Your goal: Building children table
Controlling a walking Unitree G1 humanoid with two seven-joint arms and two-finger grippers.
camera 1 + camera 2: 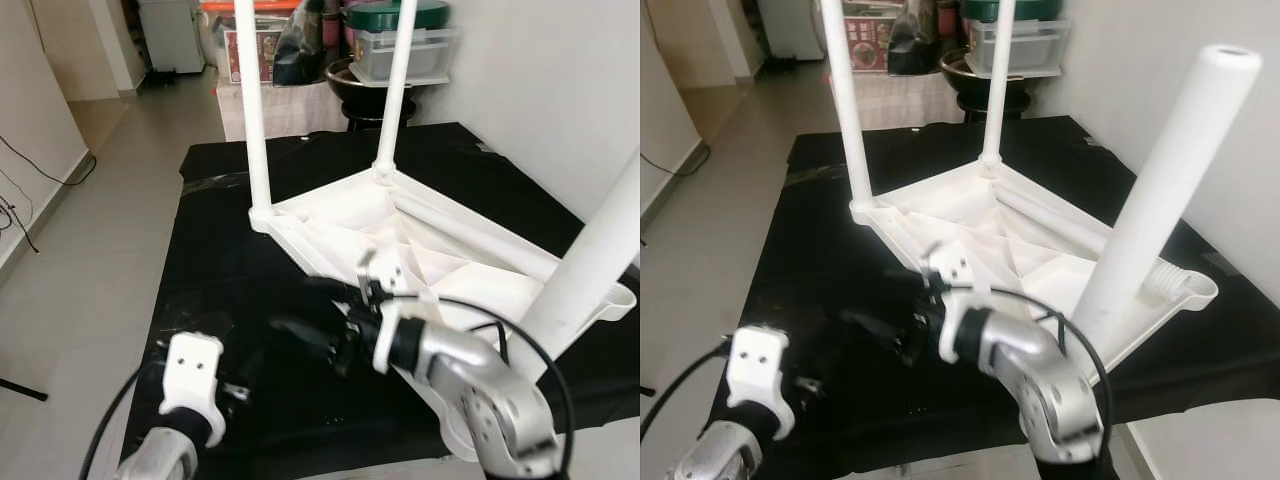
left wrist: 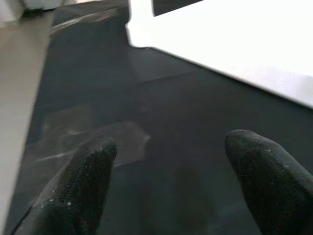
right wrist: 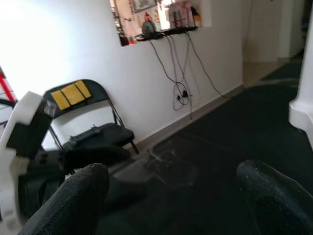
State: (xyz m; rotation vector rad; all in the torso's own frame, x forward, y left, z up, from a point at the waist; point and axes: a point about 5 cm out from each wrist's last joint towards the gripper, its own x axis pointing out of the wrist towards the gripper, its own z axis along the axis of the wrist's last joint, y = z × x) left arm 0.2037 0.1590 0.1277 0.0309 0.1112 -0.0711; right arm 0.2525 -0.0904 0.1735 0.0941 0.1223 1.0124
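A white plastic children's table (image 1: 400, 230) lies upside down on a black cloth (image 1: 215, 260). Three white legs stand up from it: two at the back (image 1: 252, 110) (image 1: 397, 80) and one thick in view near my right side (image 1: 590, 260). My right gripper (image 1: 300, 305) hovers just in front of the table's near left edge, pointing left, open with nothing between its fingers (image 3: 73, 200). My left gripper (image 2: 168, 171) is low at the front left over the bare cloth, open and empty, with the table's rim (image 2: 220, 44) ahead of it.
Behind the cloth stand stacked storage boxes (image 1: 400, 45) and a black bowl (image 1: 355, 85). Tiled floor with cables (image 1: 20, 200) runs along the left. A dark folding chair (image 3: 93, 122) stands by the white wall. A wall is close on the right (image 1: 560, 90).
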